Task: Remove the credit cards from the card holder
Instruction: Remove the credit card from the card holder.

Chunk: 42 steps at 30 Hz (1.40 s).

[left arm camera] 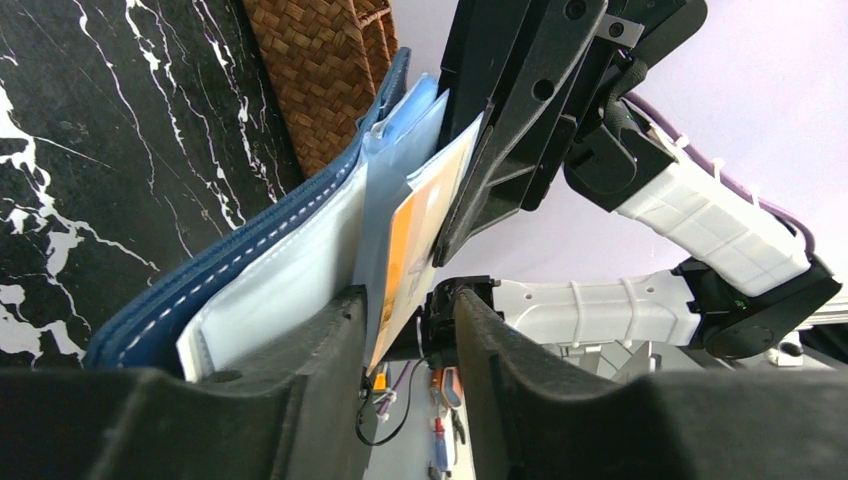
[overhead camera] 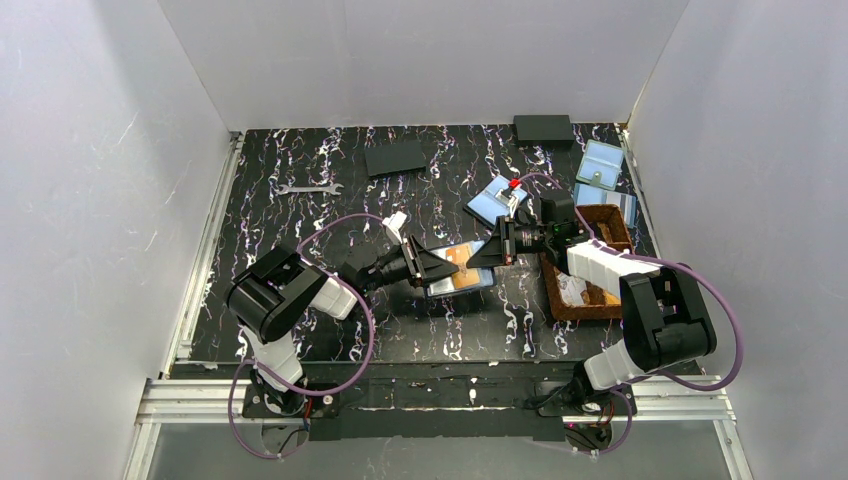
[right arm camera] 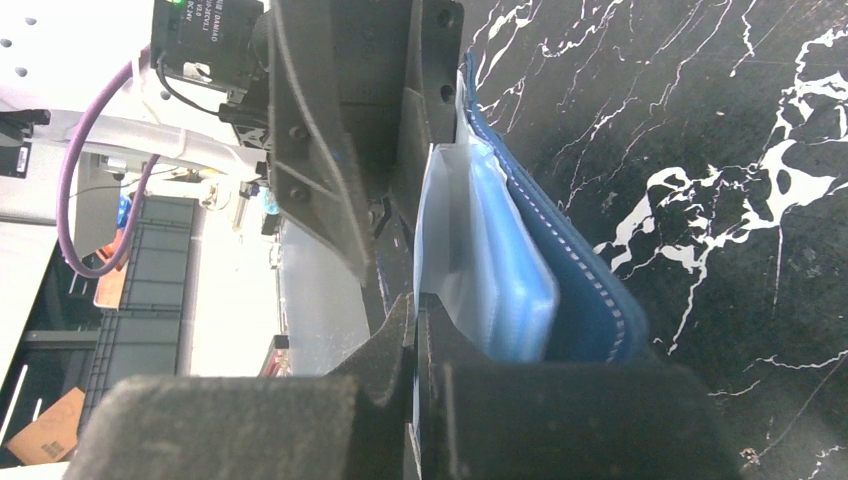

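Over the table (overhead camera: 290, 250), right end effector (overhead camera: 495, 247) clamps card holder (right arm camera: 585, 290); opposite, left end effector (left arm camera: 408, 315) straddles orange card (left arm camera: 418, 235) ajar.

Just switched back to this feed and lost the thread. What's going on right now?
Both arms meet at the card holder. The right gripper looks pinched shut on a thin edge of its pale blue pockets, steadying it. The left gripper has its fingers open on either side of the orange card, which sticks out of a pocket but is not yet free. No dark card is visible.
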Motion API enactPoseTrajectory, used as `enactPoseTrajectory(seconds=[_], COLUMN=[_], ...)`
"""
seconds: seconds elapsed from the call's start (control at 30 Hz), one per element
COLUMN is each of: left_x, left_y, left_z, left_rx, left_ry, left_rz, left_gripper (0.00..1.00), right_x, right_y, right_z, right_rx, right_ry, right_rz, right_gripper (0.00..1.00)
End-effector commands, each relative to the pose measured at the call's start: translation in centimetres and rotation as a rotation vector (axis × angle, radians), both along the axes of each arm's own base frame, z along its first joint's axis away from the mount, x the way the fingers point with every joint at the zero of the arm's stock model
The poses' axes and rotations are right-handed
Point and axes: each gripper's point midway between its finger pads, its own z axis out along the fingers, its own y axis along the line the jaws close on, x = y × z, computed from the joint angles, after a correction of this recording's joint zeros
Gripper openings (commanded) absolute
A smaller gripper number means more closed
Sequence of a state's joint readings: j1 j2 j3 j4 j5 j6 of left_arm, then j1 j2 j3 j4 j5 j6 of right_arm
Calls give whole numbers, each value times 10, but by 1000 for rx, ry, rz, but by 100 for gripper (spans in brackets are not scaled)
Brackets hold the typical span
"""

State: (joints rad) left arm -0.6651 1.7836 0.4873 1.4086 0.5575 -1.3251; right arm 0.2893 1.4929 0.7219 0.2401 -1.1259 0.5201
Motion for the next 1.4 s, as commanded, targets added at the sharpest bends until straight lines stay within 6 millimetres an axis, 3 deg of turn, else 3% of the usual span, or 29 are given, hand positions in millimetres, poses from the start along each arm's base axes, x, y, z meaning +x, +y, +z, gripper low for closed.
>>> enactPoseTrajectory(seconds=[0.0,0.23,0.43,0.57,0.73,0.87,1.0,1.2,1.37], left_x=[-1,-4,-6,-7,-7,-8,-9,-11,-9], left_y=[-6,-6,-5,-4,-3,-1,1,4,5], left_z=[32,34,38,40,38,36,35,39,39], left_rx=[-56,-60,-65,-67,-62,-57,-53,-59,-60], left_ry=[-109,-116,-131,-142,-142,-147,-147,-156,-154], left_rz=[-37,-50,-59,-66,-68,-72,-80,-82,-76], left_gripper=[22,1,0,0,0,0,0,17,20], right_x=[-6,-6,-4,-4,-5,-5,-7,-8,-9], right_y=[1,0,-1,-2,-2,-2,-2,-2,-2], right_z=[16,14,11,9,10,12,15,15,15], right_rx=[49,41,31,26,30,35,51,56,56], right_ry=[-56,-54,-48,-48,-49,-51,-52,-50,-46], right_rz=[43,34,26,24,28,33,50,55,57], right_gripper=[1,1,3,22,24,19,2,1,1])
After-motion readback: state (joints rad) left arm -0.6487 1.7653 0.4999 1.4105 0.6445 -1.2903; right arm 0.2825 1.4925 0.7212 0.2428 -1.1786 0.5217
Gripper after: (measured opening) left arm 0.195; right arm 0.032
